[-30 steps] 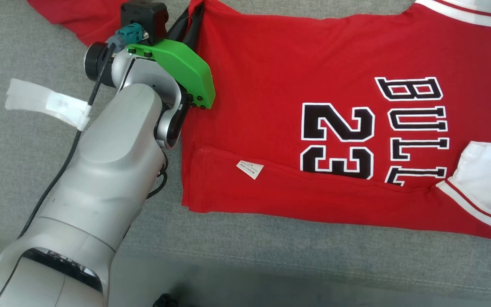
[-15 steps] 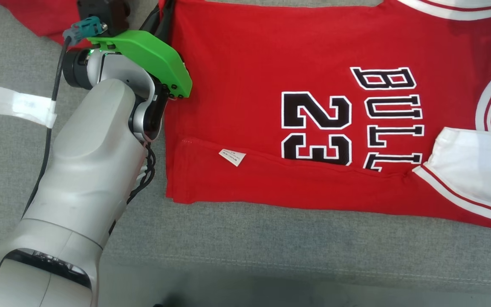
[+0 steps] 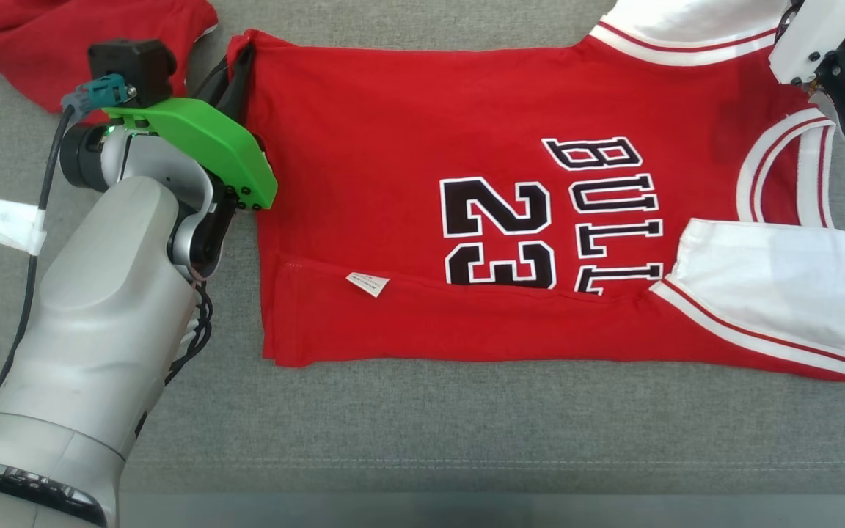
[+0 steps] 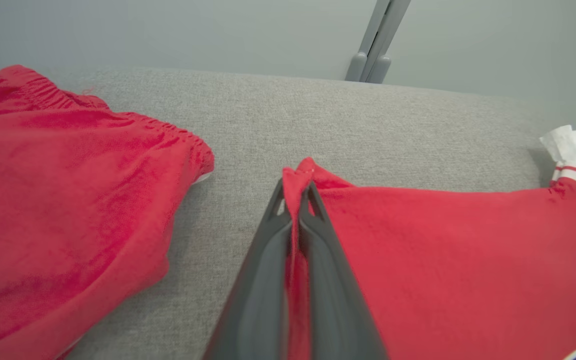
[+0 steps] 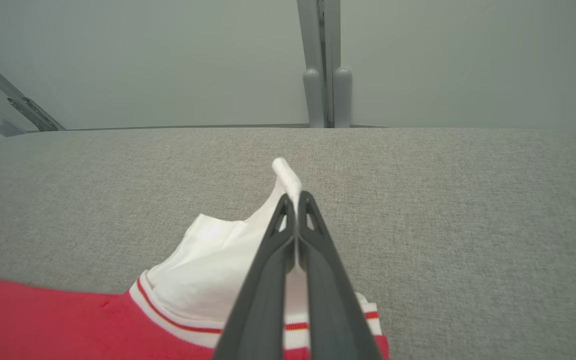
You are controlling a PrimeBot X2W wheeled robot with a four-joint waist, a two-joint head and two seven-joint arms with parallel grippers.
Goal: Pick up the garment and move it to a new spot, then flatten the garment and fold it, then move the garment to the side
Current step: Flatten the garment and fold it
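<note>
**Grey padded surface** (image 3: 466,440) — carries everything you have laid out.

**Jersey** (image 3: 408,110) — red, lying across the middle of the head view, hem at 9 o'clock and collar at 3 o'clock. The strip at 6 o'clock is turned up over the front. I judge the first lengthwise fold done and the second one pending.

**Red shorts** (image 3: 19,51) — at 11 o'clock, apart from the jersey and cut off by the frame edge. They are probably not part of this step.

**Near white sleeve** (image 3: 760,286) — tucked inward at 4 o'clock, lying on the red.

**Far white sleeve** (image 5: 218,255) — at 1 o'clock, its tip lifted.

**Left gripper** (image 4: 297,187) — fingers closed tight on the far hem corner at 10 o'clock, with red cloth pinched between them.

**Right gripper** (image 5: 295,200) — clamped on the far white sleeve's tip. You hold both far corners, likely so the far edge travels toward 6 o'clock as one straight line.

**Care label** (image 3: 367,284) — on the turned-up strip, its print too small to read.

**Obscured:**
- The fold covers the end of the word and one side of the 3.
- The layer count underneath cannot be told.
- The right wrist housing runs off the head view at 2 o'clock.
</note>
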